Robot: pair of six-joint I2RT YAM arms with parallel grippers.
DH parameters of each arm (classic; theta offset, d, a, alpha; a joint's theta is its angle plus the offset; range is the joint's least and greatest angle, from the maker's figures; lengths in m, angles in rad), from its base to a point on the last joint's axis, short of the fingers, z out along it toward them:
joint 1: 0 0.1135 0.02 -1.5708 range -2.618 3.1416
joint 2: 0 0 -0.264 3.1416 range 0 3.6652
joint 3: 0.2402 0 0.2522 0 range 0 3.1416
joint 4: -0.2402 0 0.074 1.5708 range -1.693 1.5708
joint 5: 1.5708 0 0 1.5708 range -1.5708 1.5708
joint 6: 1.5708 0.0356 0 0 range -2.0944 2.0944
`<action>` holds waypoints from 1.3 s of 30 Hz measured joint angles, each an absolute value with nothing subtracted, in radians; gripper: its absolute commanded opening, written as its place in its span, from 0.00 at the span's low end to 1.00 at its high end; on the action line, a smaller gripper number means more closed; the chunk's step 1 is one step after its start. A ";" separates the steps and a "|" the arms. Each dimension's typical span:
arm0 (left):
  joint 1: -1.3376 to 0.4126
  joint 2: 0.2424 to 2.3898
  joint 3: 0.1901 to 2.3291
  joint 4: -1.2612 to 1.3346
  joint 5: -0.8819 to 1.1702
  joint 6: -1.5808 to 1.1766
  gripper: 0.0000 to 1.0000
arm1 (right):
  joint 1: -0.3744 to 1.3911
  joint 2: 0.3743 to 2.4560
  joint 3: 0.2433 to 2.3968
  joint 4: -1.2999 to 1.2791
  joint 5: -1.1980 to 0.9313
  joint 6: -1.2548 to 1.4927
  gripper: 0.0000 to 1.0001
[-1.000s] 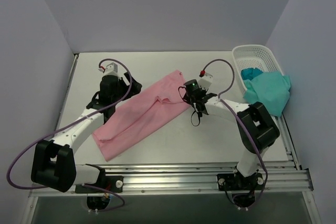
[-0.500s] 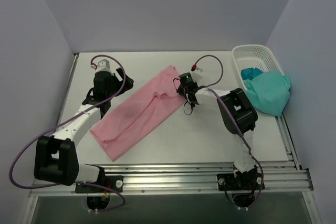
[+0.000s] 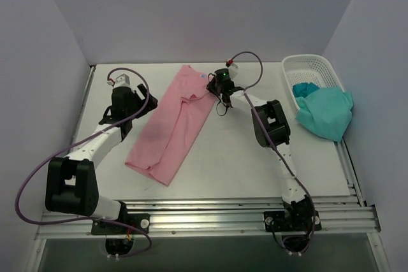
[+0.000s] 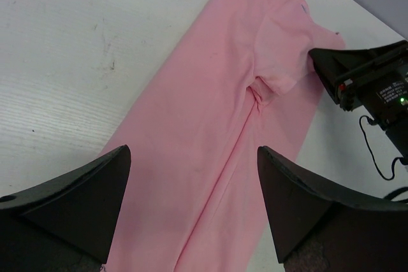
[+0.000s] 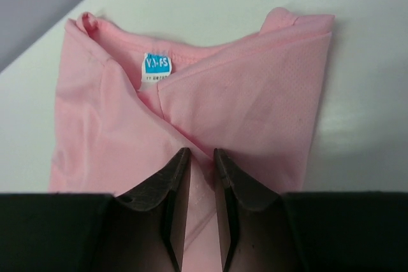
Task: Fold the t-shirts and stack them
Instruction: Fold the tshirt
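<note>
Though its fingertips hide the pinched fold, the right gripper (image 5: 201, 154) grips the pink shirt (image 3: 172, 125) below its collar label. The left gripper (image 4: 193, 152) hangs spread wide near that shirt's left edge. The teal shirt (image 3: 325, 114) drapes over the basket (image 3: 306, 62), partly hidden inside.

The pink t-shirt (image 3: 169, 128) bears a blue-and-white label (image 5: 156, 64), the teal-green t-shirt (image 3: 328, 114) is plain, the lattice basket (image 3: 305, 57) white.
</note>
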State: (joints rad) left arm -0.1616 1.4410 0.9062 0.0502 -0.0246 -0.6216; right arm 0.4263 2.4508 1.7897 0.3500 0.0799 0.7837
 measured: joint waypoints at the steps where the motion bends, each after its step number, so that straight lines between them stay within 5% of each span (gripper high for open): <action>1: -0.162 1.441 0.907 0.049 -0.024 -0.621 0.89 | 0.423 2.490 1.856 0.336 0.066 0.785 0.19; 4: -0.162 1.441 0.909 0.047 -0.025 -0.620 0.89 | 0.411 2.625 2.092 0.273 0.038 0.787 0.22; 6: -0.162 1.439 0.910 0.045 -0.025 -0.619 0.89 | 0.401 2.709 2.242 0.241 0.023 0.790 0.34; 9: -0.162 1.422 0.910 0.032 -0.028 -0.619 0.89 | 0.388 2.759 2.327 0.255 -0.015 0.799 0.76; 11: -0.162 1.399 0.910 0.029 -0.029 -0.619 0.89 | 0.385 2.750 2.320 0.319 -0.038 0.785 0.93; 13: -0.162 1.372 0.910 0.028 -0.030 -0.620 0.89 | 0.383 2.714 2.243 0.387 -0.063 0.766 0.97; 29: -0.165 1.155 0.742 0.013 -0.114 -0.729 0.89 | 0.492 1.671 1.111 0.638 0.029 0.768 0.99; 39: -0.180 1.143 0.592 -0.017 -0.178 -0.850 0.86 | 0.866 1.702 0.822 0.493 0.241 0.945 0.99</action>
